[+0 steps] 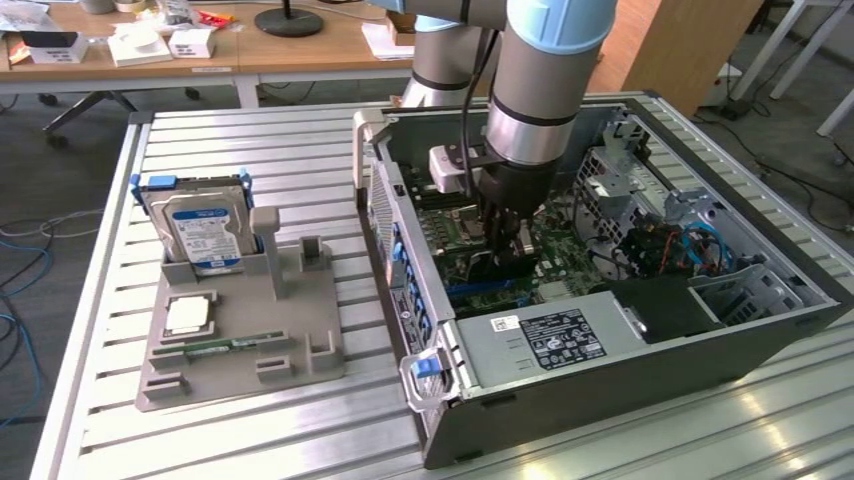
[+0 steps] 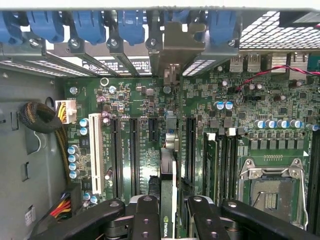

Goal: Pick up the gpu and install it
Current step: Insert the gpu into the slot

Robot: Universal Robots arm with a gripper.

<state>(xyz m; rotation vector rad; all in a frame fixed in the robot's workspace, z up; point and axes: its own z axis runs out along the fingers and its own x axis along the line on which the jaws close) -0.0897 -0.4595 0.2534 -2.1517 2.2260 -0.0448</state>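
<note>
Remote station entry, items nearest the wrist first, all placed against the computer case (image 1: 601, 395). Item one: gripper (image 2: 172, 212), inside the case, low over the board. I read its claw as drawn in partway and clamped on the gpu, one black finger (image 2: 146, 212) on each face of the card. Item two: gpu (image 2: 168, 172), inside the case, held on edge between those fingers. It runs lengthwise toward the case's rear wall and stands among the long black expansion slots (image 2: 134, 150). I cannot tell whether its lower edge touches a slot or sits just above one. Item three: motherboard (image 2: 280, 115), on the case floor, with the empty processor socket (image 2: 267, 192) to one side of the card. Item four: silvery end bracket (image 2: 175, 45), at the case's rear wall among the blue slot latches (image 2: 90, 22), apparently the card's own. Item five: grey parts holder (image 1: 240, 350), outside the case toward the exterior view's left, carrying the hard drive (image 1: 200, 228). Step in hand, by my judgement: pickup is done and installing is under way. Seating calls for the card's edge to stay in line with its slot, the bracket square in the rear opening, and the pressure straight and even.
</note>
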